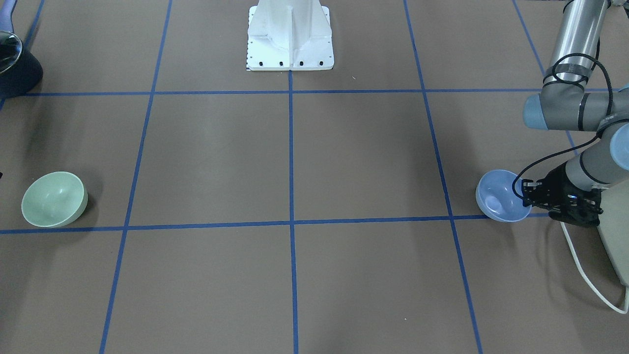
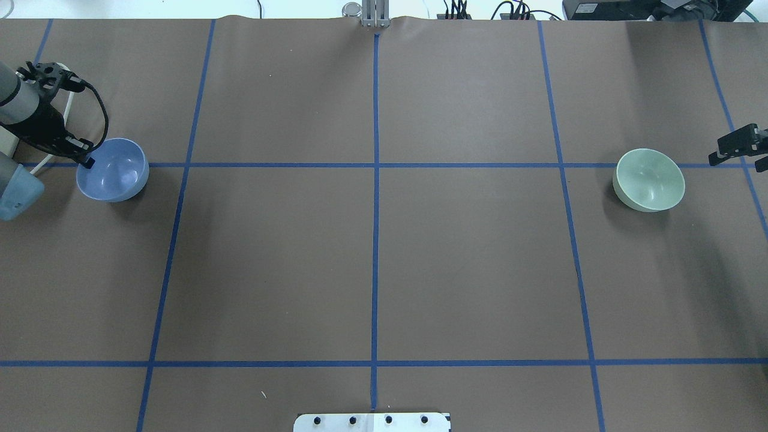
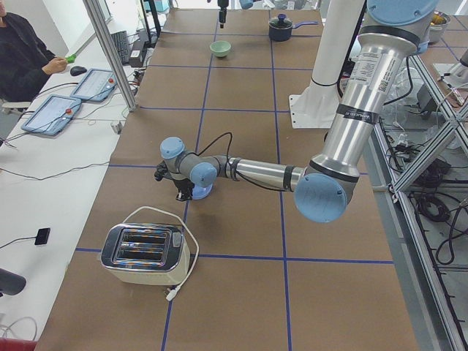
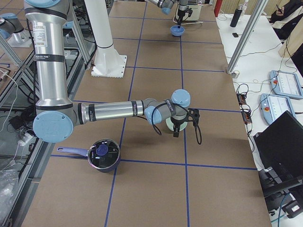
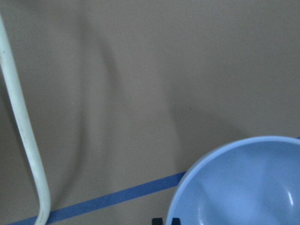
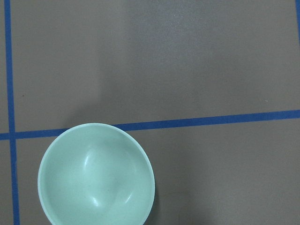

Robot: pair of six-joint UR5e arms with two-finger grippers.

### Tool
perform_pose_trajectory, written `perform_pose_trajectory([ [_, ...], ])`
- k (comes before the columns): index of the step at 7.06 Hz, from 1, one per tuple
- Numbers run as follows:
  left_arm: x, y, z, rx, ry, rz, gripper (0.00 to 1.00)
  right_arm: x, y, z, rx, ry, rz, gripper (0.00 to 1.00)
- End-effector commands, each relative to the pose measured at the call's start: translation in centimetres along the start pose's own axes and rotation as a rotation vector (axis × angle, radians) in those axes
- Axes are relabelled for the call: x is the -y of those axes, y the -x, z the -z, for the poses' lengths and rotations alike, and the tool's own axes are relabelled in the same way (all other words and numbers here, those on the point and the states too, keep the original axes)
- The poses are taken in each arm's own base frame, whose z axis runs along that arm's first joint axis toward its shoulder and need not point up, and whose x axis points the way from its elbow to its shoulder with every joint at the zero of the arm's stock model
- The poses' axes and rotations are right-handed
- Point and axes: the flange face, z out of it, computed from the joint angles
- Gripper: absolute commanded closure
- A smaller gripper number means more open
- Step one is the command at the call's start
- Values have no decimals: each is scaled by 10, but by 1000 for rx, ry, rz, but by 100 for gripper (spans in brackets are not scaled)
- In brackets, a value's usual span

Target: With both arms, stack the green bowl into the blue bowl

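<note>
The blue bowl (image 2: 114,170) stands on the table at my far left. My left gripper (image 2: 87,159) is down at its outer rim; in the left wrist view two black fingertips (image 5: 157,221) stand close together at the rim of the blue bowl (image 5: 248,187), so it looks shut on the rim. The green bowl (image 2: 650,179) stands at the far right, free of any grip. My right gripper (image 2: 739,157) hovers above and just outside it and looks open and empty. The right wrist view shows the green bowl (image 6: 96,176) from above, with no fingers in view.
A toaster (image 3: 145,253) with a white cord (image 5: 21,136) stands just behind the left gripper. A dark lidded pot (image 4: 103,155) sits near the right arm. The white pedestal (image 1: 290,39) is at the robot's side of the table. Blue tape lines cross the brown table.
</note>
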Motion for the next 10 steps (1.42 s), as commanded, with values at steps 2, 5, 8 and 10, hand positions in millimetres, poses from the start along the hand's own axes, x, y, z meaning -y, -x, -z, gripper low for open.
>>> perform_pose_trajectory([
  [2,41,-112,106,-44,31,97,100,-1,-12,-20,-62,2,-2,0],
  [5,71,-242,142,-111,31,255,100,-3,-3,-53,-78,56,36,0],
  [8,65,-340,123,-142,58,313,100,18,30,-75,-70,81,63,0],
  [10,50,-375,97,-132,43,314,100,31,36,-84,-75,88,68,0],
])
